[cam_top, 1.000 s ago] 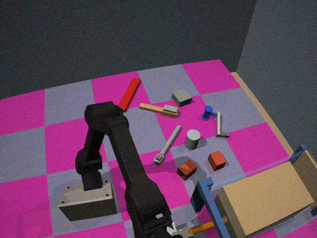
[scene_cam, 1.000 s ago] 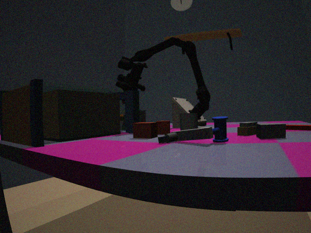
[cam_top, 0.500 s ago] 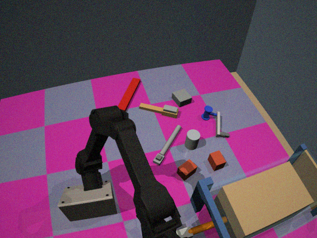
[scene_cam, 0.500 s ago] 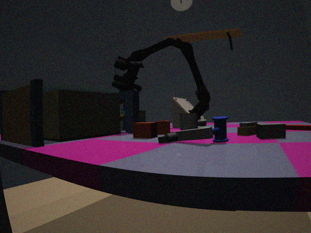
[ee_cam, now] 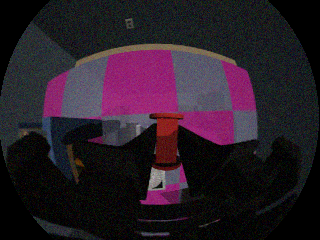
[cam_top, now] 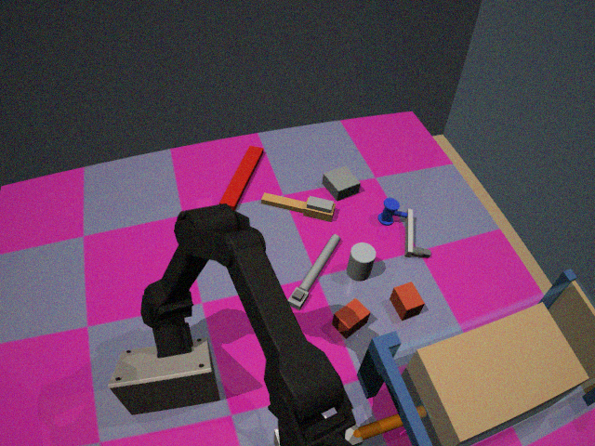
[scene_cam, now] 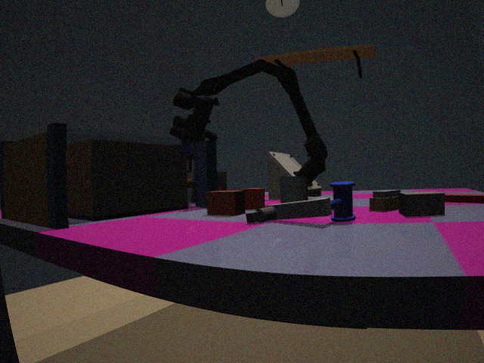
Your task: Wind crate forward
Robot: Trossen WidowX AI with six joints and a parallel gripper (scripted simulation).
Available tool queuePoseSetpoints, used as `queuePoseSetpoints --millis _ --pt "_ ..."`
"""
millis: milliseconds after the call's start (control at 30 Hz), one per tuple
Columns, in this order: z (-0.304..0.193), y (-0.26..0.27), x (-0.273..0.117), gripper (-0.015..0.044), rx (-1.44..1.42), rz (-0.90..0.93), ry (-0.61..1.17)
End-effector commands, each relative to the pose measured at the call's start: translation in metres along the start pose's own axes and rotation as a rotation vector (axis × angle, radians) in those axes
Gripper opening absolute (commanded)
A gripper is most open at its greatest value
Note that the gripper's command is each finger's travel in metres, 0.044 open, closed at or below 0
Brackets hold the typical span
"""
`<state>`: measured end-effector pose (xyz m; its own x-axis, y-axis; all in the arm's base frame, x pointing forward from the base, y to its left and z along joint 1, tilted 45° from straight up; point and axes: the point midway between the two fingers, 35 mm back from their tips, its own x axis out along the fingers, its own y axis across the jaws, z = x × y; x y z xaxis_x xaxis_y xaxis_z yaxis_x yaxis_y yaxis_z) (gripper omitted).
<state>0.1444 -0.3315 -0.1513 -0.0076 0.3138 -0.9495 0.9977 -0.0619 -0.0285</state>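
A robot gripper (ee_cam: 166, 127) clasps a red flanged handle grip (ee_cam: 167, 137) at center of the wrist view; the tan crate (cam_top: 497, 369) (scene_cam: 128, 178) sits at lower right in the top view, behind the blue steel frame (cam_top: 401, 388) (scene_cam: 200, 173).

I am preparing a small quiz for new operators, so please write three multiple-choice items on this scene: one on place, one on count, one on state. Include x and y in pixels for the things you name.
1. Which thing stands nearest the blue spool?
A) red bar
B) bent grey handle
C) robot base

2. How many orange-red blocks lie on the bench?
A) one
B) two
C) four

3. How is the tool?
A) wide open
B) shut on nothing
C) shut on a red spool-shaped piece

Answers:
1: B, the blue spool (cam_top: 389, 212) (scene_cam: 342, 201) has the bent grey handle (cam_top: 409, 232) (scene_cam: 301, 208) right beside it.
2: B, two orange-red blocks (cam_top: 406, 300) (scene_cam: 225, 203) show near the cylinder.
3: C, the red spool-shaped piece (ee_cam: 167, 137) sits between the tool's fingers in the wrist view.
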Motion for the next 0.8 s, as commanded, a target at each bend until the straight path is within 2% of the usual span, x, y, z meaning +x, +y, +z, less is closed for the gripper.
queuePoseSetpoints --millis 0,767 --pt "-0.001 0.025 0.009 0.0000 -0.023 0.034 0.002" --pt "-0.003 0.057 0.007 0.0000 -0.024 0.036 0.003"
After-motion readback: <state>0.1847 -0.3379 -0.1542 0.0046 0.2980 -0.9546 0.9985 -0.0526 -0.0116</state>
